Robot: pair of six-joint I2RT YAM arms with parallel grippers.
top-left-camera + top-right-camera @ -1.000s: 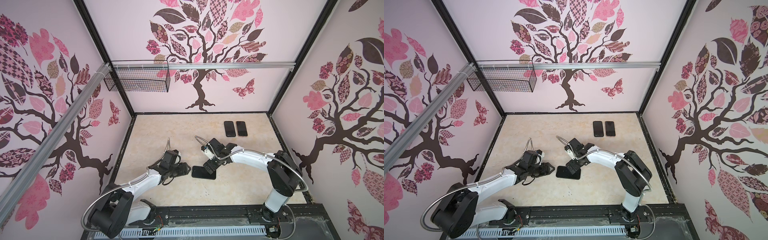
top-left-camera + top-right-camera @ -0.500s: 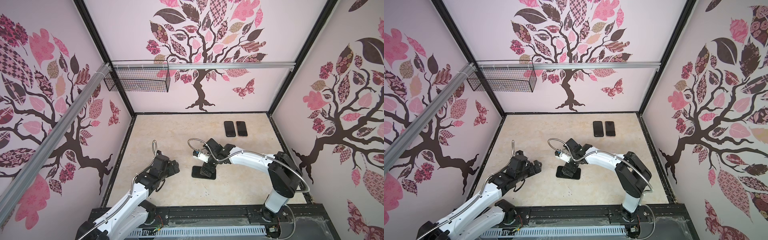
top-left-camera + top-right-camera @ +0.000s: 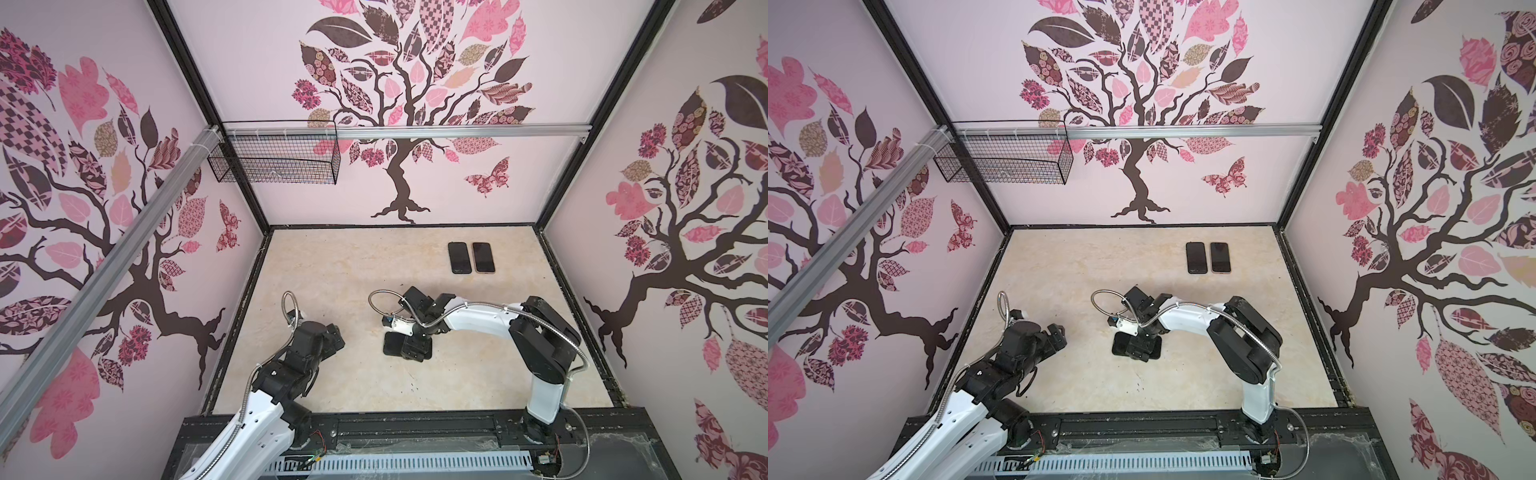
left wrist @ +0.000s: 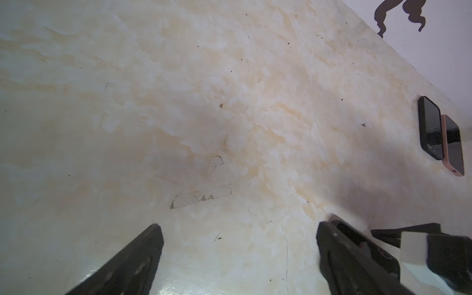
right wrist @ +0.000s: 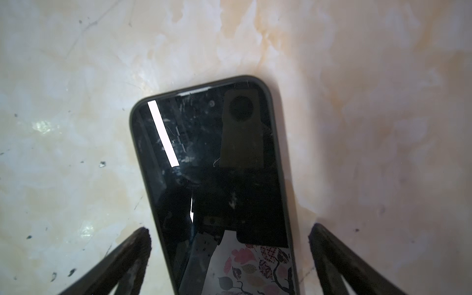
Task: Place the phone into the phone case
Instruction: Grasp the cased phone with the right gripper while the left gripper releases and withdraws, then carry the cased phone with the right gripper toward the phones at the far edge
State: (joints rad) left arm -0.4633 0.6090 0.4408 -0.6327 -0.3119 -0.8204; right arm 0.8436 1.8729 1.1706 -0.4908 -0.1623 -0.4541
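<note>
1. The marble-patterned table [image 3: 353,270] lay beneath both sets of fingers.
2. The right gripper [image 5: 229,228] pointed down, its fingers [image 5: 132,250] spread wide and holding nothing.
3. The left gripper [image 4: 238,226] hovered over the table, fingers wide apart and empty.
4. The phone [image 5: 204,153] lay screen-up between the right fingers, rimmed by a dark phone case [image 5: 271,107].
5. A black-edged phone [image 4: 431,127] and a pink-edged phone [image 4: 453,145] lay side by side, well beyond both sets of fingers.

Phone [image 5: 212,166] flat on marbled tabletop [image 5: 76,76], screen up, glass scuffed, mirroring bright strip and leaf pattern. Dark case [image 5: 268,109] rims its edge. Right gripper [image 5: 229,229] straddles phone, jaws spread; fingers [image 5: 122,260] flank long sides, clear of it.
</note>
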